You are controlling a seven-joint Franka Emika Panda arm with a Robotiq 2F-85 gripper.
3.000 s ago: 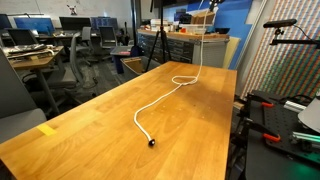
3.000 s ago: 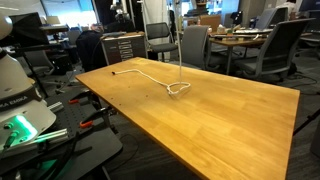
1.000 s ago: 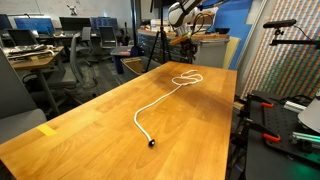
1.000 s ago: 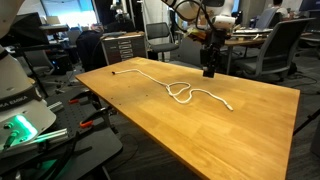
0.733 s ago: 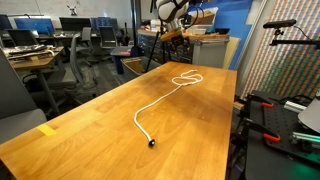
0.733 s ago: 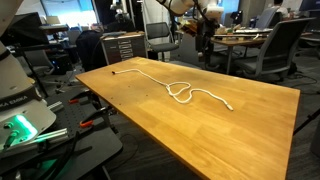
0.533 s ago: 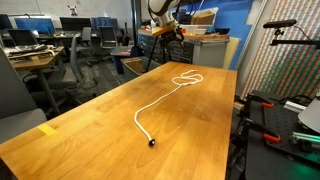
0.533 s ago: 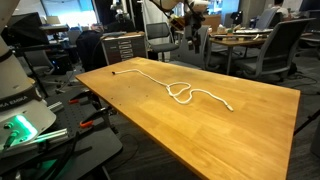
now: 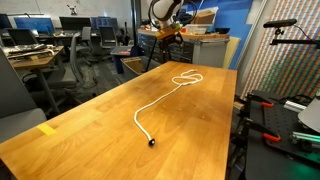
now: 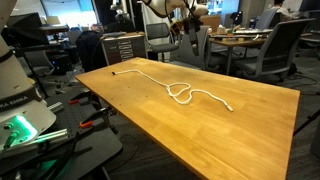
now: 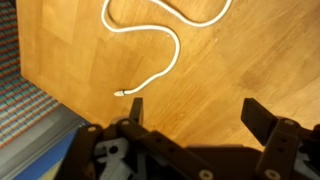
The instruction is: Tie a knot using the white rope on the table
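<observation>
One white rope [image 11: 177,48] loose and looped on the table [image 11: 250,60], tool [image 11: 192,107] spread wide and empty above it.

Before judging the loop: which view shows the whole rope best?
An exterior view: the rope shows end to end, loop clear. In an exterior view the loop is far; the wrist view shows one end.

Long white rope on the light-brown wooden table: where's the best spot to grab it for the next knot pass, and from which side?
Grip the long white rope on its tail, just behind the free end, beyond the loop. Probably best to come straight down with the open gripper, jaws across the cord. That stretch lies flat as a single strand, with bare wooden table on both sides.
</observation>
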